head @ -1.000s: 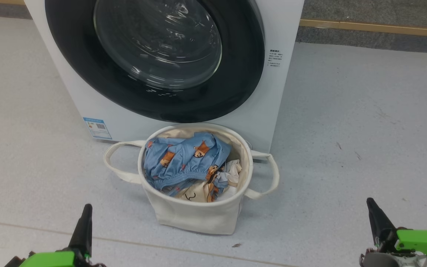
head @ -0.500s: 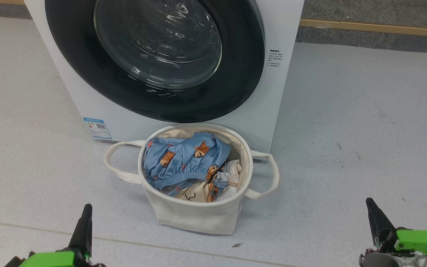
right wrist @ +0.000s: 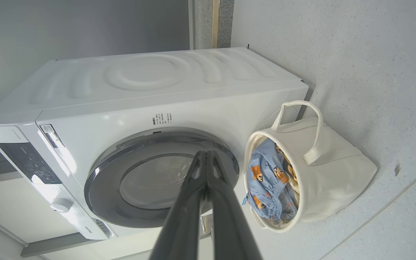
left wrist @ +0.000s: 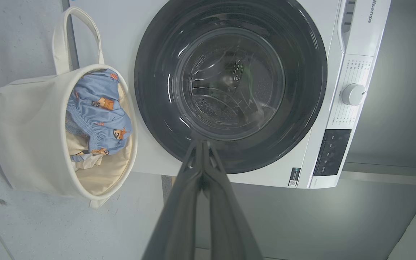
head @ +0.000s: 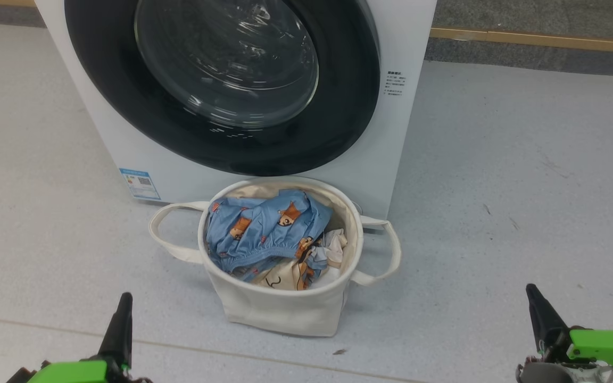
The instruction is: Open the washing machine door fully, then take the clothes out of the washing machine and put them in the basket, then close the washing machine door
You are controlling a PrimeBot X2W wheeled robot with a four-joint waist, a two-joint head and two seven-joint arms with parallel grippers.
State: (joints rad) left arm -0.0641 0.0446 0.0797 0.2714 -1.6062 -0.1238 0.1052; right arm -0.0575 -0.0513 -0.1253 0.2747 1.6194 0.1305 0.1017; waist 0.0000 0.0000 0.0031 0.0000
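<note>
washing machine door sits flush on washing machine, top centre. clothes heaped in basket, mid-frame under the door. left gripper lower left and right gripper lower right: fingers pressed together, empty, parked clear. task looks complete.

Head view: the upper edge cuts off the washing machine door and the washing machine. The print on its blue label is too small to read. The basket wall hides the lower clothes.
</note>
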